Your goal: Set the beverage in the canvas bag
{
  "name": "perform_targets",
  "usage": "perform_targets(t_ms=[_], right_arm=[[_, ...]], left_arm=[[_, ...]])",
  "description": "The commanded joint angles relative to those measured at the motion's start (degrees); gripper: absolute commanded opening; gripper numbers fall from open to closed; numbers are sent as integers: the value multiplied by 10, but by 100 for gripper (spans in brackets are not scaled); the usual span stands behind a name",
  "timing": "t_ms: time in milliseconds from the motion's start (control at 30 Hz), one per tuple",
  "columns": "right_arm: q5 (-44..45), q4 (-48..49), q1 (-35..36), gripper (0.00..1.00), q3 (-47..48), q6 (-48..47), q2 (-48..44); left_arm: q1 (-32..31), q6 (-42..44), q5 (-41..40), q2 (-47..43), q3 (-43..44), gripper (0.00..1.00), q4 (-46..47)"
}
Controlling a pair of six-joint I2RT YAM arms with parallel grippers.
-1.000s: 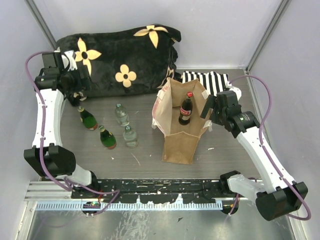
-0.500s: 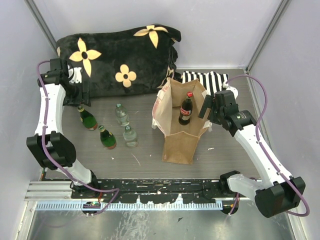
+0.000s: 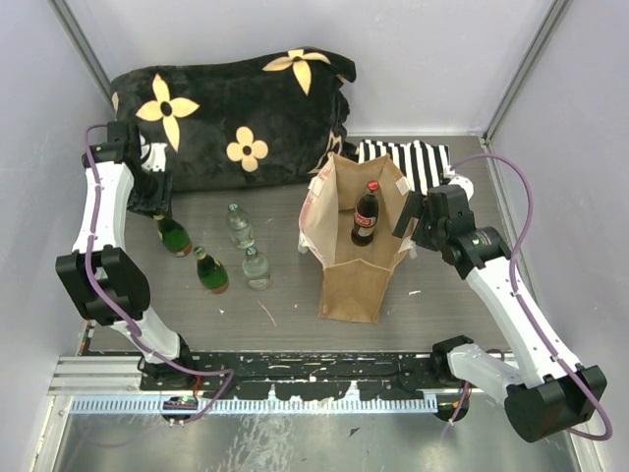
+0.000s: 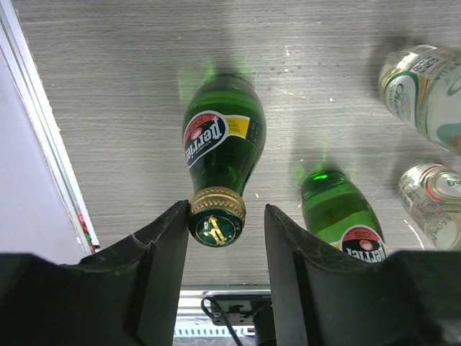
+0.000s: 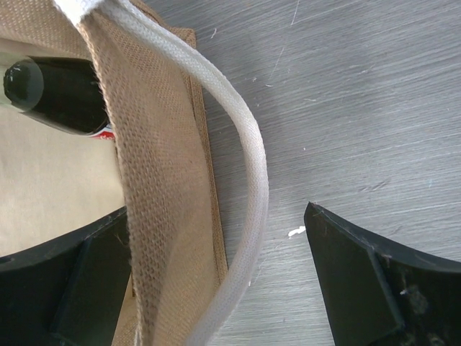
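My left end effector [image 4: 227, 213] hangs over the desk [image 4: 108, 86] with its jaws apart, one on each side of the gold cap of a green Perrier bottle [image 4: 220, 144]. They are not clamped on it, and I cannot tell whether the left finger brushes the cap. That bottle stands upright at the left of the desk, well apart from the canvas bag [image 3: 352, 270]. A second green bottle [image 4: 342, 216] and two clear bottles [image 3: 239, 226] stand just beside it.

My right end effector [image 5: 216, 210] is spread wide and holds nothing. It straddles the bag's right wall, one finger inside and the other outside above the desk, with the cream handle [image 5: 248, 166] between them. A cola bottle [image 3: 366, 214] stands upright inside the bag.
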Motion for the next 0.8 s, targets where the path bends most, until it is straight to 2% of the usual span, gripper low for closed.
perform_targets(t_ms=[0, 233, 367, 600, 767], right_arm=[[1, 1, -1, 100, -8, 13, -29], [1, -4, -1, 100, -19, 23, -46], [2, -4, -1, 100, -21, 26, -49], [0, 2, -1, 100, -25, 29, -43], [0, 8, -1, 100, -26, 29, -35]], left_arm=[[3, 15, -5, 8, -9, 50, -4], [3, 22, -6, 17, -15, 46, 3], [3, 24, 0, 23, -15, 34, 0], [3, 34, 1, 25, -14, 1, -4], [3, 37, 10, 25, 11, 0, -22]])
